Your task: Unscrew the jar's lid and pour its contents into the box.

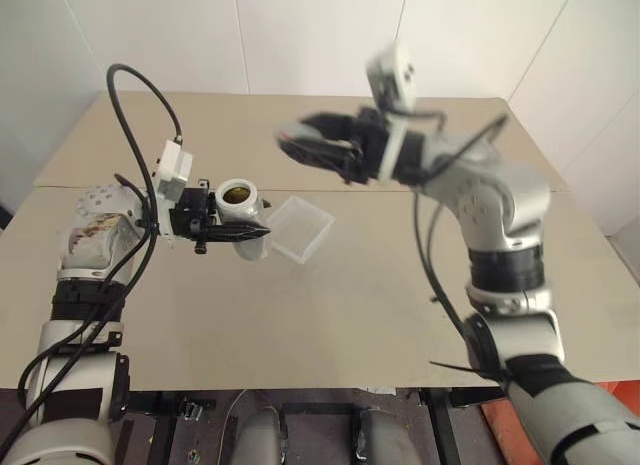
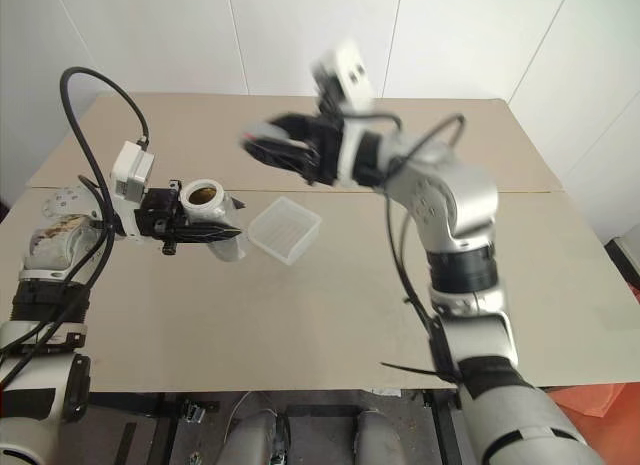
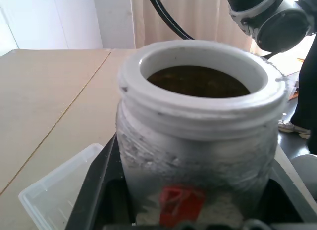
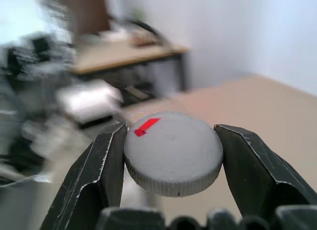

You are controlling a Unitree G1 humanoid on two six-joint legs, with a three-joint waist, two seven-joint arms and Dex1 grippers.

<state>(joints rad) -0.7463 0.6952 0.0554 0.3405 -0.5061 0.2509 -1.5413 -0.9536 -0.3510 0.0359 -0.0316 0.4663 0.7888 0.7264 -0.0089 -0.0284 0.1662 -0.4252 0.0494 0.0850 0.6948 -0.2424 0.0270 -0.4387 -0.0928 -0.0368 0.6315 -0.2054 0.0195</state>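
My left gripper [image 1: 243, 225] is shut on the jar [image 1: 240, 200], holding it upright above the table with its mouth uncovered. In the left wrist view the jar [image 3: 198, 141] shows a red mark low on its side and brown contents [image 3: 198, 81] inside. The grey lid [image 4: 173, 153], with a small red mark on top, sits clamped between the fingers of my right gripper [image 4: 171, 130]. That right gripper [image 1: 297, 142] hangs higher, to the right of the jar and apart from it. The translucent box [image 1: 300, 228] lies on the table just right of the jar.
The tan table [image 1: 320, 325] has a seam running across its middle and bare room in front and to the right. White walls stand behind its far edge. My right arm [image 1: 480, 200] reaches in over the table's right half.
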